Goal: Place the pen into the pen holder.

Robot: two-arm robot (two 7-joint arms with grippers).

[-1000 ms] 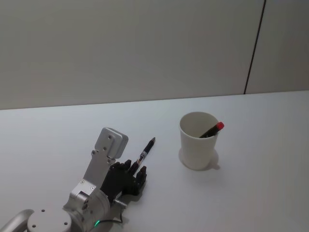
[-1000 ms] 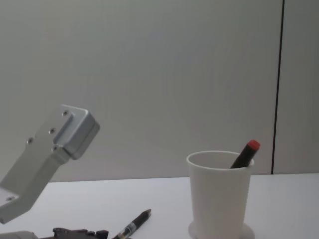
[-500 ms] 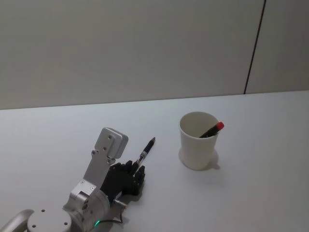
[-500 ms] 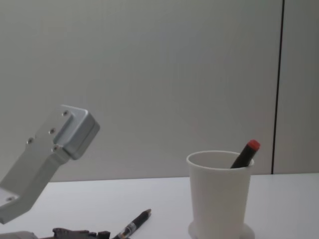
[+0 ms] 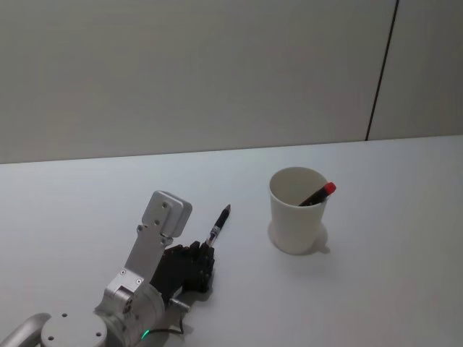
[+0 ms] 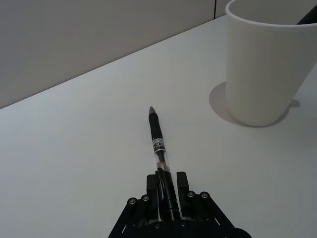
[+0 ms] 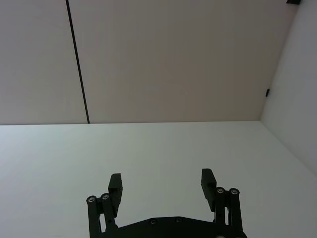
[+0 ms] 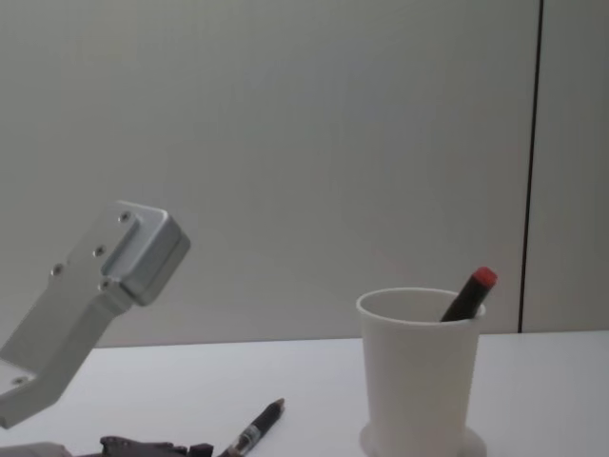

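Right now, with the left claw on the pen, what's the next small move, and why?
Probably finish closing the left claw: it still looks slightly open around the pen, lying on the table below the pen holder's rim; the right claw hangs open.

Bright, even, diffuse light; soft faint shadow at pen holder [image 5: 296, 213] base.

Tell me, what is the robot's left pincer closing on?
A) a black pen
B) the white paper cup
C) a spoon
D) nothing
A: the left pincer is closing on the back end of the black pen, apart from the white paper cup; the right pincer is open, holding nothing.
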